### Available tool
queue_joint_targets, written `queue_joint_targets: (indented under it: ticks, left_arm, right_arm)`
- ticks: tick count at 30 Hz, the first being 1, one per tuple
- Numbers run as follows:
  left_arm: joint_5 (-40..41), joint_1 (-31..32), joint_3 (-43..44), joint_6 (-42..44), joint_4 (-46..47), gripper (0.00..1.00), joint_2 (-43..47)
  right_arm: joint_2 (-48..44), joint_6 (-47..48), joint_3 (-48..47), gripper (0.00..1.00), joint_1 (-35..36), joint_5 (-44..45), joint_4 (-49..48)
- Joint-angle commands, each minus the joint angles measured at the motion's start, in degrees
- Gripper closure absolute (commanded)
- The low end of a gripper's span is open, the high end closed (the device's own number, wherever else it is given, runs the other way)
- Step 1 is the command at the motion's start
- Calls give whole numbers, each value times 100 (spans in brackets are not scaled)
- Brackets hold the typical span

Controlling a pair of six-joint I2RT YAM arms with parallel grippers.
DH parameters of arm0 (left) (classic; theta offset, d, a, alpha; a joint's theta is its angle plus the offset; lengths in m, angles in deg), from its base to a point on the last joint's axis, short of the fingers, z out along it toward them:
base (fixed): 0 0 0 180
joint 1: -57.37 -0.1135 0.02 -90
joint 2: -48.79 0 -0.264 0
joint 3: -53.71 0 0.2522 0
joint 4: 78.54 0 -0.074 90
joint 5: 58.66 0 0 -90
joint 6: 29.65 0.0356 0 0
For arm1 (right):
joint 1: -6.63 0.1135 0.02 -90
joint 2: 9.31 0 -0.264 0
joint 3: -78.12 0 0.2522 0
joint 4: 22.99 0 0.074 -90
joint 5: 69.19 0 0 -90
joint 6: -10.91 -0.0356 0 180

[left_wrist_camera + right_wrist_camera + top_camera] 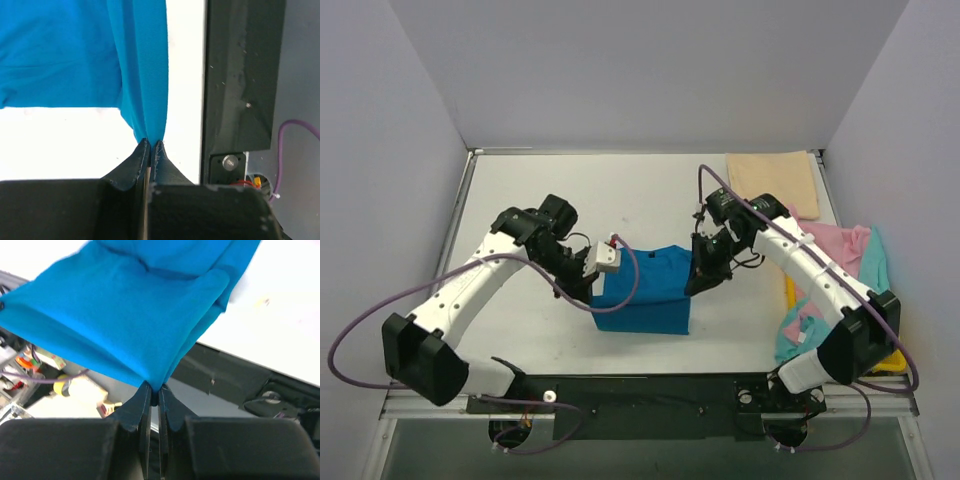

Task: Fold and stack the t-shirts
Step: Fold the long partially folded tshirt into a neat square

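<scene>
The bright blue t-shirt [645,288] hangs partly folded at the table's near middle, held up between both grippers. My left gripper [592,296] is shut on its left edge; the left wrist view shows the cloth [75,55] pinched at the fingertips [151,145]. My right gripper [694,284] is shut on its right edge; the right wrist view shows the cloth [135,315] bunched between the fingertips [153,390]. A folded beige t-shirt [772,180] lies at the far right corner. The pink t-shirt [836,248] and the teal t-shirt [876,258] lie crumpled at the right edge.
A yellow tray [892,362] peeks out under the pink and teal cloth at the right, partly hidden by the right arm. White walls close in the table on three sides. The black base rail [650,392] runs along the near edge.
</scene>
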Motion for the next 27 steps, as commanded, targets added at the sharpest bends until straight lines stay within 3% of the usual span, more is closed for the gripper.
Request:
queue_joint_targets:
  ticks: [1,9,27]
  left_arm:
    - [137,-330,616,-672,347,100,-724]
    - [541,-761,1697,-1376,1280,100,-2069]
    - [726,-1121,2700,-2132,2035,100,-3995]
  right_arm:
    - [713,752,-629,100,-659,235,398]
    - [1830,806,-1298,100,-1557,95,-173]
    - [3913,217,-2731,100,-1900,208,-1263]
